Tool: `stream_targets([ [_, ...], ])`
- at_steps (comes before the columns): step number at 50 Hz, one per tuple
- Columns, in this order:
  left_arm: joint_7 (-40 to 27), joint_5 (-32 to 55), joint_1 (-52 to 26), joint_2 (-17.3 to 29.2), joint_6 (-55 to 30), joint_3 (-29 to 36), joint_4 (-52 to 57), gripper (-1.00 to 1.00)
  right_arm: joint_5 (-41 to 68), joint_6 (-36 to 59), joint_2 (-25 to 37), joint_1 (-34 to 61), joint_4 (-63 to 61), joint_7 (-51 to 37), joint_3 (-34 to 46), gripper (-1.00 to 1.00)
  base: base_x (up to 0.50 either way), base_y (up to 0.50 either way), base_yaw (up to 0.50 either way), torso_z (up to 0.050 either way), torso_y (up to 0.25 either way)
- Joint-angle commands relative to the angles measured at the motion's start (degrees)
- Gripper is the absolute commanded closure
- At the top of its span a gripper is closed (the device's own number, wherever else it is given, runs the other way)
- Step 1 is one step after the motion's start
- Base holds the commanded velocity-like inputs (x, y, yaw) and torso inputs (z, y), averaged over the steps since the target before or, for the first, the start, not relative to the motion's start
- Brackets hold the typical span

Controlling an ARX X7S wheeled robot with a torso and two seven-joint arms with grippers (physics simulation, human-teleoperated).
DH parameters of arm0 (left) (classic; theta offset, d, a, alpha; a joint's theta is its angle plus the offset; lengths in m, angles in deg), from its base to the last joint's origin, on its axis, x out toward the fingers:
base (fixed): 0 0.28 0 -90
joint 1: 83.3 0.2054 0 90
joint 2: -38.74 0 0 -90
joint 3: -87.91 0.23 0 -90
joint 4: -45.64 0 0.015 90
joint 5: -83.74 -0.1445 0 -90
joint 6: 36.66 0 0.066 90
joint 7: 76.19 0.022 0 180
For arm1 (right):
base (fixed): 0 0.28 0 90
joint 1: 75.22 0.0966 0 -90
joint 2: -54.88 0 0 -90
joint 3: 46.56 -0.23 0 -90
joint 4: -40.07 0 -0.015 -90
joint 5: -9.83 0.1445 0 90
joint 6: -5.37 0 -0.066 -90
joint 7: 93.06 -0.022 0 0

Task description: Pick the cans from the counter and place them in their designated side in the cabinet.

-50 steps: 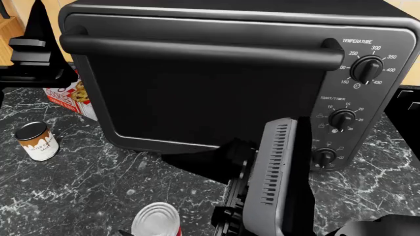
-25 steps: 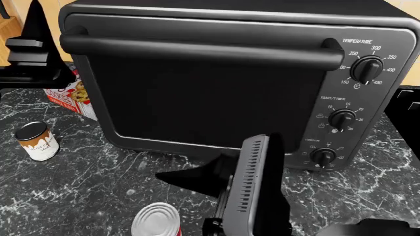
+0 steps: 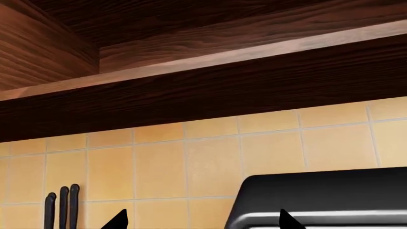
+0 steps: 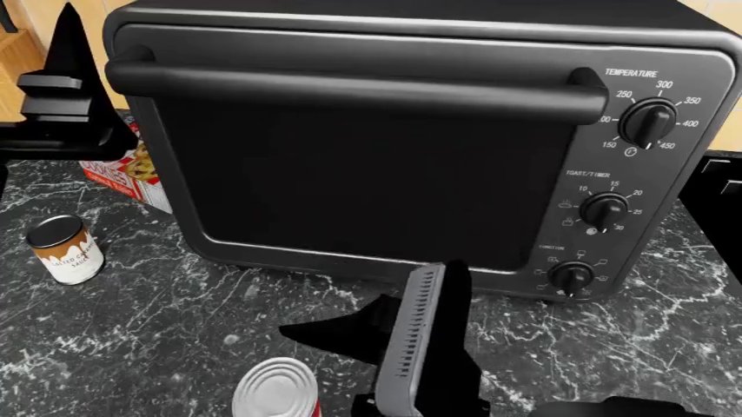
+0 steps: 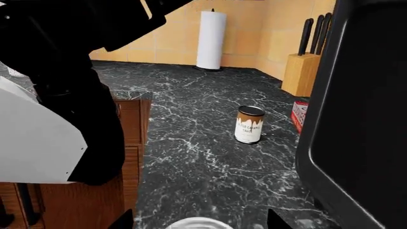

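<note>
Since the earlier frames the right arm has swung left toward the red can at lower centre. Toaster oven fills the marble counter. White can stands mid-left, untouched. Right gripper spread wide astride the red can's lid, likely lining up; left gripper raised, also apart.

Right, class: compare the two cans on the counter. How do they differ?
The red can has a bright silver lid; the white can has a dark top and brown drip band. The red can sits near the counter's front, the white can further back. Both stand upright.
</note>
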Motion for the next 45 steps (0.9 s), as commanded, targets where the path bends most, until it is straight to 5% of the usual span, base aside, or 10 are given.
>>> stream_targets([
  [1,-0.49,0.39,0.21,0.37,0.55,0.35,-0.14,-1.0,-2.09,-1.01,-0.79,-2.54,2.88,1.36,1.15,-1.0,0.0,0.0,0.0,0.0,0.0],
  [45,-1.92,1.47,0.17,1.68,2.62,1.65,-1.05,-1.0,-8.29,-8.72,-4.08,-11.06,12.71,6.77,2.84,-1.0,0.0,0.0,0.0,0.0,0.0],
])
